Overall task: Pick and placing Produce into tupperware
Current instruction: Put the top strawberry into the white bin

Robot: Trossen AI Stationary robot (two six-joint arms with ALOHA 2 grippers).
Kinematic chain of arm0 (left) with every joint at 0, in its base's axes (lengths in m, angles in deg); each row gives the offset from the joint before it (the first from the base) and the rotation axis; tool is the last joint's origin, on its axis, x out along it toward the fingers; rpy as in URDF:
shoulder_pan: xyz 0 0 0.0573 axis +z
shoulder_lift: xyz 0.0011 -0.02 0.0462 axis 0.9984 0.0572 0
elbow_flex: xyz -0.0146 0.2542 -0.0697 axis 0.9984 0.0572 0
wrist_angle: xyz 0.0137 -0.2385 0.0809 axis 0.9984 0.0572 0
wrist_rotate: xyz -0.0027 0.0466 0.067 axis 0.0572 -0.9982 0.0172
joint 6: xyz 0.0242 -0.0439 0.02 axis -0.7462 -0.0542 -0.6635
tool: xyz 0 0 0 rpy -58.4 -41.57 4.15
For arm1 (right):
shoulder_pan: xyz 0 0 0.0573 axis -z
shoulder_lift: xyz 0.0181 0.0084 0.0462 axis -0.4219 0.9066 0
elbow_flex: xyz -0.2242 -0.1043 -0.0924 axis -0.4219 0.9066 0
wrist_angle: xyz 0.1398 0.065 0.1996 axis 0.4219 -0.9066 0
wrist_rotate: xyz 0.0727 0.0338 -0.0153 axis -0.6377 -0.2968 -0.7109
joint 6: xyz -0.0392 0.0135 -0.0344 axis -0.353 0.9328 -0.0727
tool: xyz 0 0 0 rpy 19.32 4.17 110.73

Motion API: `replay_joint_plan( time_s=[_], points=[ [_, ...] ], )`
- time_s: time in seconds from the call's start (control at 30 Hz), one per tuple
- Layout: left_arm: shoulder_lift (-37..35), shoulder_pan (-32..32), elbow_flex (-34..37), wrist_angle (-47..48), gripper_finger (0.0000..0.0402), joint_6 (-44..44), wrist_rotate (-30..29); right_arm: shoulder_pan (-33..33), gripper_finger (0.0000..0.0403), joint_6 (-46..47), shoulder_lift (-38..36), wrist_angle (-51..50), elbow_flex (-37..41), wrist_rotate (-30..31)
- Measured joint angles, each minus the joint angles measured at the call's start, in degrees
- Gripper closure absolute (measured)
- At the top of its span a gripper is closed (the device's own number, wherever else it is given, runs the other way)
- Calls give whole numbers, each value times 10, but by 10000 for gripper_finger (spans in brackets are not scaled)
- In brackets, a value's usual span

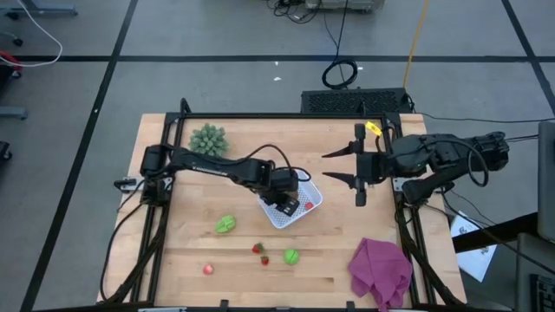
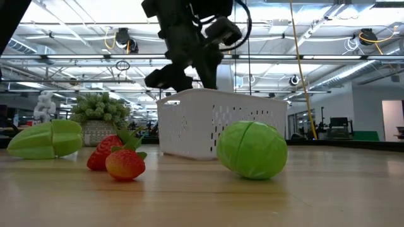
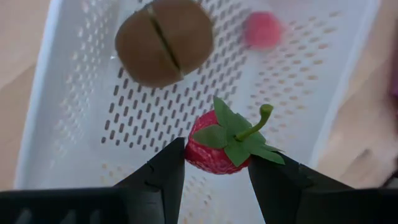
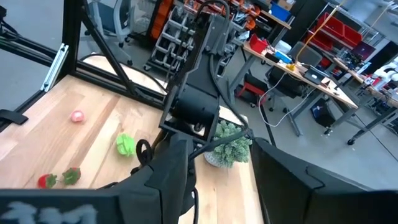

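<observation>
The white tupperware (image 1: 299, 211) sits mid-table; in the left wrist view its dotted bottom (image 3: 143, 118) holds a brown round piece (image 3: 165, 40) and a pink-red ball (image 3: 262, 29). My left gripper (image 3: 216, 171) hangs over it, shut on a red strawberry (image 3: 214, 149). On the near table lie a green leafy piece (image 1: 225, 224), two strawberries (image 1: 260, 253), a green round piece (image 1: 291, 256) and a pink ball (image 1: 208, 269). My right gripper (image 1: 345, 166) waits open at the table's right side, touching nothing. My left gripper pinches the strawberry by its red body (image 3: 199, 155), one finger (image 3: 168, 174) on each side, coming from above and pointing down. The green leaf cap and stem (image 3: 245, 134) face up toward the wrist. The strawberry is above the tupperware's bottom; whether it touches it I cannot tell.
A spiky green plant (image 1: 208, 139) stands near the far left corner. A purple cloth (image 1: 380, 269) lies at the near right corner. In the low view the green round piece (image 2: 252, 150) and strawberries (image 2: 123, 161) lie in front of the tupperware wall (image 2: 196, 126).
</observation>
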Motion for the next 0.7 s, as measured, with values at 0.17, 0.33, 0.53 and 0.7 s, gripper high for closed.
replay_joint_plan(
  time_s=[0.17,0.33,0.53,0.7],
  points=[
    [7,0,-1,-8,243,9,0,0,232,1,0,-2,0,0],
    [18,0,0,-7,243,16,0,0,232,1,-1,-2,0,0],
    [29,0,0,-16,243,14,-3,0,232,1,0,-3,0,0],
    [32,0,0,-18,243,13,-15,0,232,2,0,-3,0,0]
  ],
)
